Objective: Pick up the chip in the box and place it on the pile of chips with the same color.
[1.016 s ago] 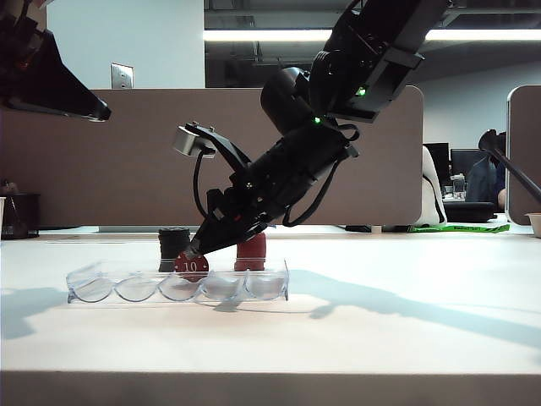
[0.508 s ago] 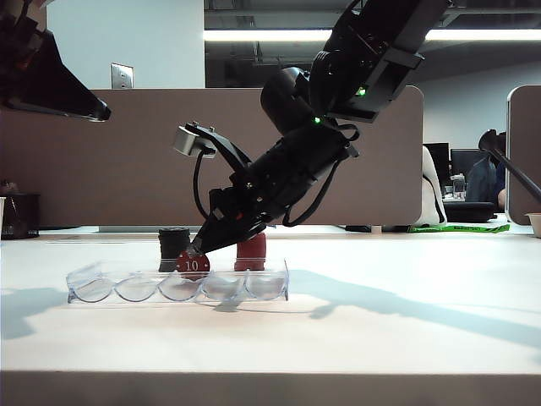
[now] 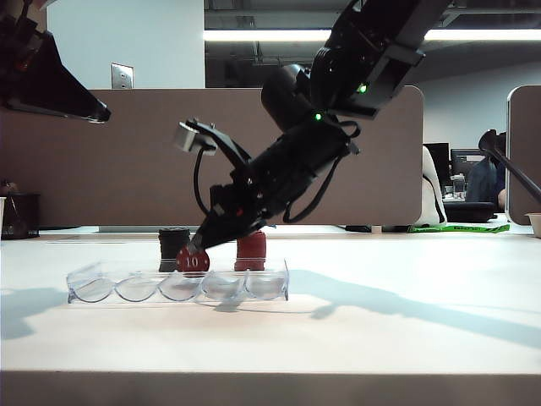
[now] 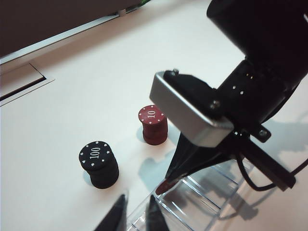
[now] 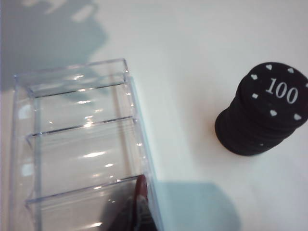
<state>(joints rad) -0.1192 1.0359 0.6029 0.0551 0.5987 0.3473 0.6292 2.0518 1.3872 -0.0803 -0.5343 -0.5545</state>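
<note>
Right gripper (image 3: 195, 250) has gone from slightly open a second ago to clamped on the chip (image 3: 193, 261), the dark-red 10, which now sits slightly higher at the box (image 3: 110, 286) rim than before. Grasp looks made; lift is starting. Next, I judge, is carrying it back to the red pile (image 3: 250, 252), just behind the box, beside the black stack (image 3: 174, 247). Left gripper (image 4: 134, 216) hangs high at exterior left, fingers apart, holding nothing.
</note>
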